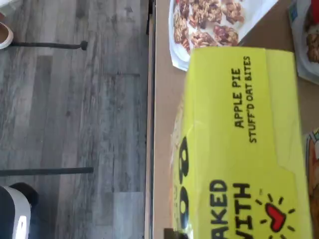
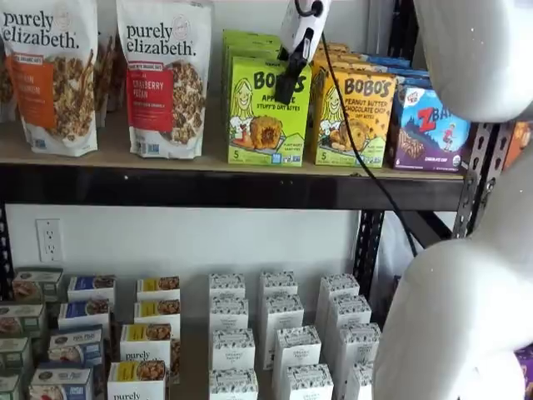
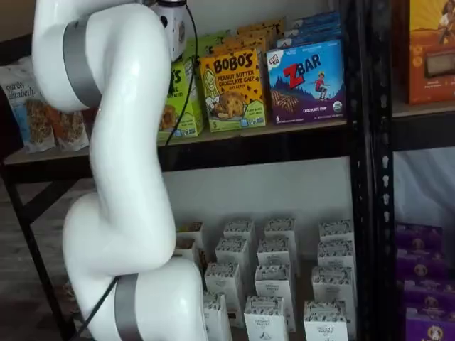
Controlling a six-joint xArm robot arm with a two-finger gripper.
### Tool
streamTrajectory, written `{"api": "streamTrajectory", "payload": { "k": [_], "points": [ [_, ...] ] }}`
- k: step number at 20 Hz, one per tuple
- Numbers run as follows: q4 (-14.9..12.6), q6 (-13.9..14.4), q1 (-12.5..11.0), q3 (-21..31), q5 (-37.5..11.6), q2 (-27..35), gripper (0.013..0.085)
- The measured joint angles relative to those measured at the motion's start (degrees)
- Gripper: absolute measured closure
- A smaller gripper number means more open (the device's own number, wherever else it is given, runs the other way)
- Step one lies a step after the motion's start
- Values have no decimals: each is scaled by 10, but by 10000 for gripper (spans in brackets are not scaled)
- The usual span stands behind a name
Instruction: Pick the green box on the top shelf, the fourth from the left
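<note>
Green box (image 1: 239,149) on tan top shelf (image 1: 162,149), grey plank floor (image 1: 75,109) beyond.

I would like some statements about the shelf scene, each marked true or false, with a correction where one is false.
1. The green box stands on the top shelf. True.
2. The hand hangs in front of the green box's upper right part. True.
3. The green box lies flat on the floor. False: it stands upright on the top shelf, next to the peanut butter box.
4. The ZBar box stands between the green box and the cranberry granola bag. False: it stands beyond the peanut butter box, on the far side from the bag.
5. The lower shelf holds white boxes. True.
</note>
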Motion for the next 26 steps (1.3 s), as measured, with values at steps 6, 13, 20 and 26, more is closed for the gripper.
{"api": "streamTrajectory", "payload": {
  "k": [6,13,20,26],
  "points": [
    [0,2,3,6,-8,-5,530],
    [0,3,4,10,-11,-7,690],
    [-2,4,5,1,5,-2,730],
    [4,7,6,-3,15,-3,730]
  ]
}}
